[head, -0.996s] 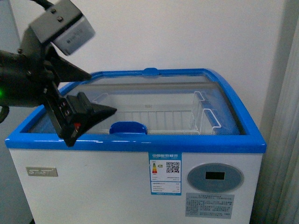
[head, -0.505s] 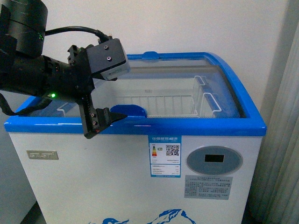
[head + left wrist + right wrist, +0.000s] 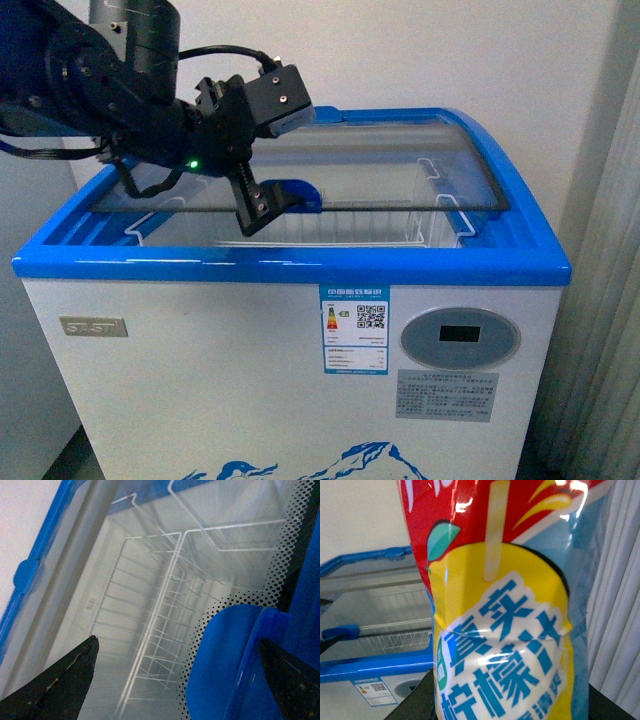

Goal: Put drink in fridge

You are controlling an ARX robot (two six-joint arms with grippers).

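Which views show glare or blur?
Front view: evenly lit, faint sheen on the lid. Left wrist view: handle and left gripper close and soft. Right wrist view: drink fills the frame, glare streaks on it; fridge behind is soft.

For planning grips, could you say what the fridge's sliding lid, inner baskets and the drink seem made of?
The sliding lid looks like glass: see-through, dotted printed edge. The baskets seem white coated wire: thin grid rods. The drink shows glossy printed plastic film, creased and glaring; container beneath unclear.

White, blue-rimmed fridge (image 3: 200, 400) fills the front view, its glass lid (image 3: 400, 160) partly open. The drink (image 3: 505, 630), labelled red, yellow and blue, stands upright mid-frame.
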